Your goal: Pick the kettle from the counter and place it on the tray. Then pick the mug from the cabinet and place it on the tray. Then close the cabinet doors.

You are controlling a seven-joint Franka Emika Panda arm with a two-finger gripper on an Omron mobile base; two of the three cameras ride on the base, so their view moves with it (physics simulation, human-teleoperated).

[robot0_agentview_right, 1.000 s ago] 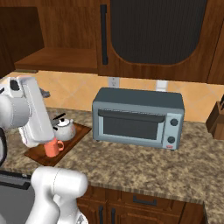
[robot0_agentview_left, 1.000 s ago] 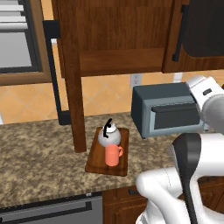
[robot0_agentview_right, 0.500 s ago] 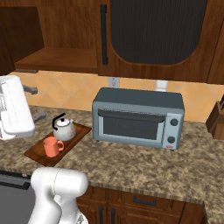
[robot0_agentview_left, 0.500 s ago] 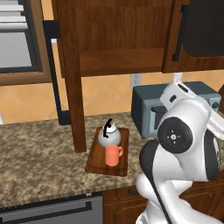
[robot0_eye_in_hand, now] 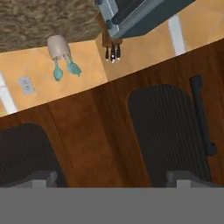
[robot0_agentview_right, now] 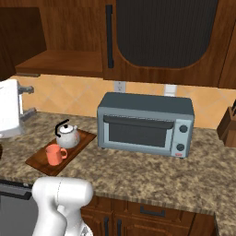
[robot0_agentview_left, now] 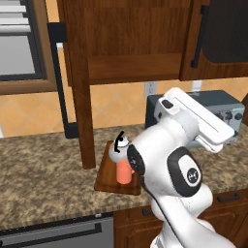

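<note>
Kettle (robot0_agentview_right: pixel 67 136) and mug (robot0_agentview_right: pixel 55 154) both sitting on the tray (robot0_agentview_right: pixel 39 160), mug at 7 o'clock of the kettle; gripper (robot0_agentview_right: pixel 26 101) up at 10 o'clock of the tray, fingers apart, grasping nothing; cabinet (robot0_agentview_left: pixel 135 43) open, door (robot0_agentview_left: pixel 76 77) swung out

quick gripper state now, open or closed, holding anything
Gripper: open, jaws spread wide, nothing between them. The kettle and mug already sit on the tray.
</note>
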